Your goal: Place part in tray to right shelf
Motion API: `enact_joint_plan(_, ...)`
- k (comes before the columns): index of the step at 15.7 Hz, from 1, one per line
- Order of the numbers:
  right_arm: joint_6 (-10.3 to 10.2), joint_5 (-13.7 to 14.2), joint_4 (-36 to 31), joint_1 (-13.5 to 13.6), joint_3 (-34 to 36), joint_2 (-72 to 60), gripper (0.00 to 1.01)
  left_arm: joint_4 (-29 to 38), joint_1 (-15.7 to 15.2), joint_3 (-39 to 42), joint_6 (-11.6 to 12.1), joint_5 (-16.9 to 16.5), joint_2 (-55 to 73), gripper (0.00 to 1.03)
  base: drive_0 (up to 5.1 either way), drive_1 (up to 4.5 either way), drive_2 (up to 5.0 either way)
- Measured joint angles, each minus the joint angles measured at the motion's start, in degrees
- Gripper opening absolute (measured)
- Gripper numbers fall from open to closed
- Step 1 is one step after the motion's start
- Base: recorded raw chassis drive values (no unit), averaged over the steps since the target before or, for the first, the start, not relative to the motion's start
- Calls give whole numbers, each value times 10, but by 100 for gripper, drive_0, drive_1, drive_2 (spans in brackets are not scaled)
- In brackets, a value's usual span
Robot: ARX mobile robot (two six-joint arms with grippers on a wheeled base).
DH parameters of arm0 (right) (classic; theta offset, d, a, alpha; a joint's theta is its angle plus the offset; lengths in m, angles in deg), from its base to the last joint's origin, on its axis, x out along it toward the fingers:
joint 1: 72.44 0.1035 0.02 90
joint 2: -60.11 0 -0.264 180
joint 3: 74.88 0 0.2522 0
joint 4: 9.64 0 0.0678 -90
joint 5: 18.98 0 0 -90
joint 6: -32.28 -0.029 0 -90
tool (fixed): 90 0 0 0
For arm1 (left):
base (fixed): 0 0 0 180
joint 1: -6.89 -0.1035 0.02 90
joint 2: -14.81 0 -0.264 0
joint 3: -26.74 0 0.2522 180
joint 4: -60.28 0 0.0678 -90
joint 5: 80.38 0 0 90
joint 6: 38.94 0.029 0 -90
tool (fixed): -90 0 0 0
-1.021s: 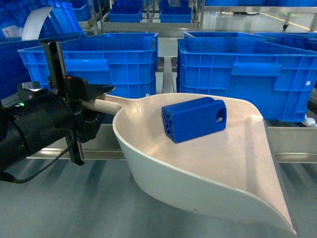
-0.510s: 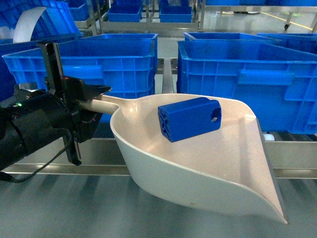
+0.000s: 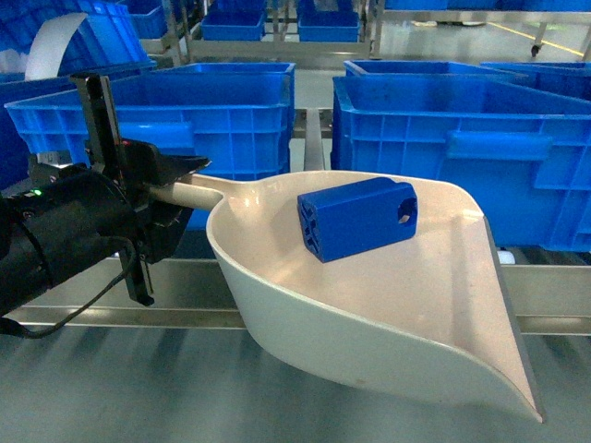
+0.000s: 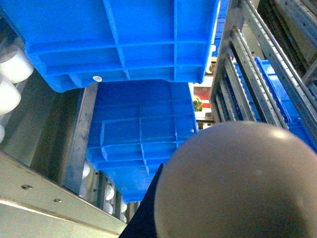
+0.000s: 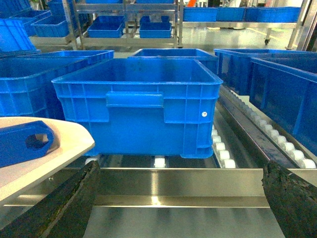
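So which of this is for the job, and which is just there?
Job: part, tray, right shelf, left gripper gripping the tray handle.
Just there: blue crates, white rollers, idle open right gripper.

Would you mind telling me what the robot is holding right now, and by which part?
The left gripper holds the tray by the end of its long handle, the part lying inside. The right gripper is open and holds nothing.

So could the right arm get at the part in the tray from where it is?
Probably yes: the right pincer is open, the part lies uncovered in the tray, and nothing stands between them.
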Motion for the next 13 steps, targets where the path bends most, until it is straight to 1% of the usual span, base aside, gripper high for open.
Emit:
enact_joint_plan(8,0,0,0,0,0,0,98,0,0,0,0,0,0,14,0,0,0)
enact_joint_plan(9,0,0,0,0,0,0,98,-12,1,0,3,8,-3,14,0,0,0)
enact_joint_plan(10,0,0,0,0,0,0,98,-114,12,1,18,73,-46,14,0,0,0)
enact_joint_plan(11,0,0,1,0,0,0,98,-166,16,15,62,158,-122,14,0,0,0)
enact_joint_plan(12,0,0,0,0,0,0,98,-141,13,13,66,186,-160,14,0,0,0)
enact_joint_plan(13,0,0,0,0,0,1,98,-118,8,8,64,192,-177,14,0,0,0)
